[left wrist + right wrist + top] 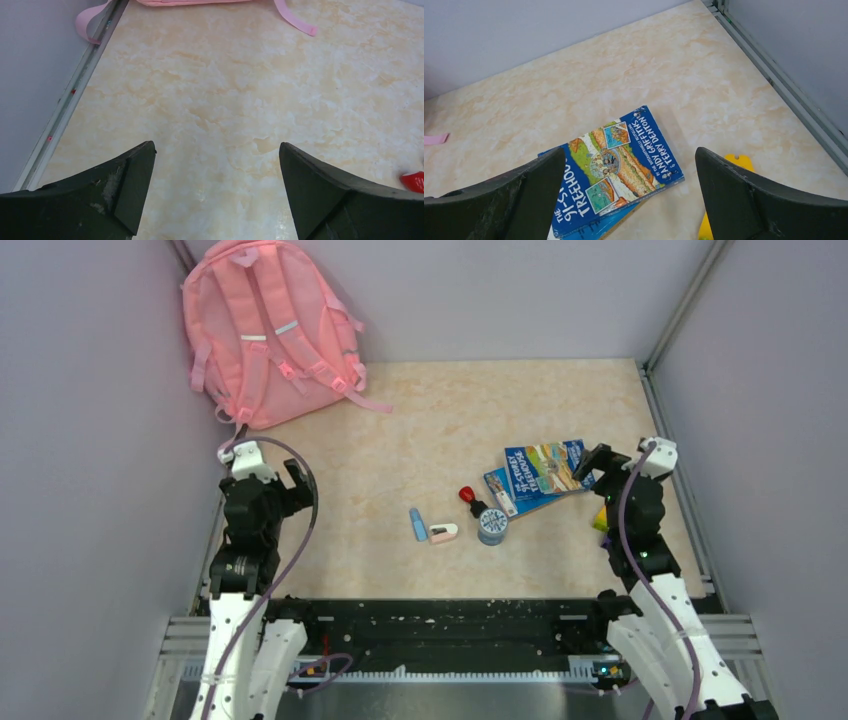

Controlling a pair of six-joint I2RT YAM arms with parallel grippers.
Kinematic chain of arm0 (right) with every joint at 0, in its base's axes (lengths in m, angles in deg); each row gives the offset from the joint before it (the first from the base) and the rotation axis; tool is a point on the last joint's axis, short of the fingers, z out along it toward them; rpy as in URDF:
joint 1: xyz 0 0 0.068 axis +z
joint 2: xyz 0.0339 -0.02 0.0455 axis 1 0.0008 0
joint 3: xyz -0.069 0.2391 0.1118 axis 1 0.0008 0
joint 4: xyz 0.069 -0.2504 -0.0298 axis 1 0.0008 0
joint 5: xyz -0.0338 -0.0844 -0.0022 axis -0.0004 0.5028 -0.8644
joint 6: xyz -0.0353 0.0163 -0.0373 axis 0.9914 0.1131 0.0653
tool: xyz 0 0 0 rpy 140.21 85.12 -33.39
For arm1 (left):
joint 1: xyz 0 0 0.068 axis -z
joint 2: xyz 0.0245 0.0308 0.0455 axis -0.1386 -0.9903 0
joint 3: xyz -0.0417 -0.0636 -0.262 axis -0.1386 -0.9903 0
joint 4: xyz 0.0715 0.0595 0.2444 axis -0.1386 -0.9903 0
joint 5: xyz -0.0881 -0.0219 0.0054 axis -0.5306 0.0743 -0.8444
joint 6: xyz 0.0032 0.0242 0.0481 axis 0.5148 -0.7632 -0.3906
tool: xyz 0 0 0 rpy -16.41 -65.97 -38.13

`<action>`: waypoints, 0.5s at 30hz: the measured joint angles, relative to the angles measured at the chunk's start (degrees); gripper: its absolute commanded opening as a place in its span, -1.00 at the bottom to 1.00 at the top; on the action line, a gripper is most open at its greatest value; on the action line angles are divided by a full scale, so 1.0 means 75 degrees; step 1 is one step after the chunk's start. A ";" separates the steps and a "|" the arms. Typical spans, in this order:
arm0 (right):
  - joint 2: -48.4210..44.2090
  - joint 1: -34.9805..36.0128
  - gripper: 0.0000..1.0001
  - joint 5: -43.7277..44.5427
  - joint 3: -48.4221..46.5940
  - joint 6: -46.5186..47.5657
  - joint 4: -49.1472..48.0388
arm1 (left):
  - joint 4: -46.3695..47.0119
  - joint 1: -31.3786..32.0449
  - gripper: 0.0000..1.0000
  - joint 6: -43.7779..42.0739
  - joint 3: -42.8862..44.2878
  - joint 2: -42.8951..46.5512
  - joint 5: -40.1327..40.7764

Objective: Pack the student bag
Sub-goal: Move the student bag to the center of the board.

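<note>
1. Task object. The student bag (265, 335), a pink backpack, stands in the far left corner with its mesh shoulder straps facing the camera. It is well apart from the Treehouse book (624, 165), far to the book's left and beyond it. One loose pink strap (295, 20) trails from the bag onto the marble-patterned table (420, 430) on the side toward the book.

2. Landmark. The Treehouse book lies flat, cover up, on a second blue book (497, 483) that shows past its left and near edges.

3. Loose items.
- A red-capped item (466, 494) lies just left of the book stack.
- A small round blue container (492, 525) stands on the near-left side of the stack, close to it.
- A white and pink item (443, 533) lies further left of the book.
- A light blue stick (416, 524) lies just left of the white and pink item, further from the book.
- A yellow item (739, 162) lies just beside the book's near-right corner. Its type cannot be told.

4. End effectors.
- The left gripper (215, 150) is released, jaws spread wide, with nothing between them. It hovers over bare table, well to the left of the book.
- The right gripper (630, 152) is released, jaws spread wide, grasping nothing. It hovers at the book's right edge.
</note>
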 measured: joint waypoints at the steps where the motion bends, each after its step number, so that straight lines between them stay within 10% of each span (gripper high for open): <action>1: 0.0000 0.0000 0.98 0.0017 0.0000 -0.0003 0.0000 | 0.0000 0.0000 0.97 0.0050 0.0000 -0.0026 -0.0003; 15: -0.0382 0.0000 0.97 -0.0064 0.0154 0.0006 -0.0058 | 0.0096 0.0000 0.96 0.0149 0.0009 -0.0329 -0.0073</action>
